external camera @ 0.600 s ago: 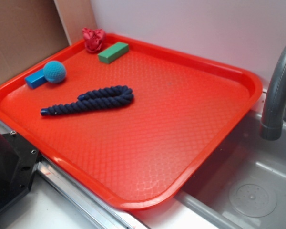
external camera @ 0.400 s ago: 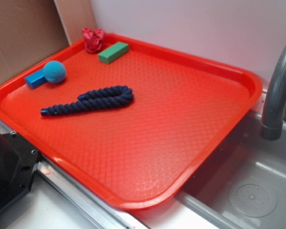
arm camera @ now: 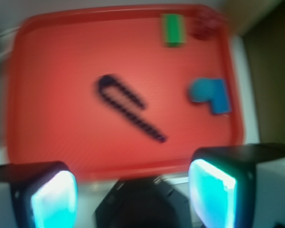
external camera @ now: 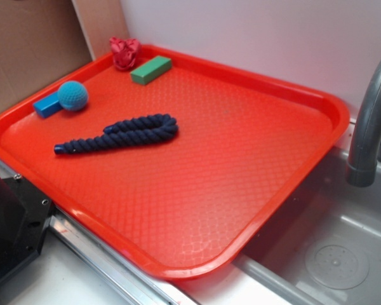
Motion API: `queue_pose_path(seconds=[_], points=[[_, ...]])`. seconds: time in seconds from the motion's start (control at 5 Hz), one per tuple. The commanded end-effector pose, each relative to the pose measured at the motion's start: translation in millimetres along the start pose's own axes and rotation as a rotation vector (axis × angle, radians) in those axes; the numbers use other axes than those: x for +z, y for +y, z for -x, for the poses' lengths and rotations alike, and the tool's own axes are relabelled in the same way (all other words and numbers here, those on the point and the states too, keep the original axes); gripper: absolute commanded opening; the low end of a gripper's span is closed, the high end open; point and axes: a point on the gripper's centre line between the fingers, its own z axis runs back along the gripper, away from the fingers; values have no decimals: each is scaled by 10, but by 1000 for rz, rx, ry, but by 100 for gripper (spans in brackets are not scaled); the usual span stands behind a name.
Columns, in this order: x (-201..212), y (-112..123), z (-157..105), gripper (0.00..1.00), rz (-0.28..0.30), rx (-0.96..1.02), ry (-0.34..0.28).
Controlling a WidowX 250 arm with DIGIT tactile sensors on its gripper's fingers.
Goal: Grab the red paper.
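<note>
The red paper [external camera: 124, 52] is a small crimson crumpled wad at the far left corner of the orange-red tray [external camera: 292, 184]. In the blurred wrist view the red paper [arm camera: 205, 26] sits at the tray's top right corner, beside the green block [arm camera: 173, 29]. My gripper [arm camera: 133, 199] is open, its two glowing pads wide apart with nothing between them. It hangs high above the tray's near edge, far from the paper. The gripper itself is out of the exterior view.
A green block [external camera: 151, 69] lies just right of the paper. A teal ball [external camera: 72, 95] rests against a blue block [external camera: 47, 105] on the tray's left side. A dark blue rope [external camera: 120, 134] lies mid-tray. A grey faucet [external camera: 368, 127] and sink [external camera: 336, 260] are at right.
The black arm base at the lower left of the exterior view has not shifted. The objects on the tray have not moved.
</note>
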Motion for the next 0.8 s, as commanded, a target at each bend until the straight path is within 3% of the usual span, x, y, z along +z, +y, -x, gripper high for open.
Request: queue_pose_path(seconds=[0.0, 0.2, 0.6], points=[[-672, 280, -925, 100, -36, 222, -78], [-958, 164, -1397, 100, 51, 256, -221], [-1005, 391, -1548, 100, -10, 298, -238]])
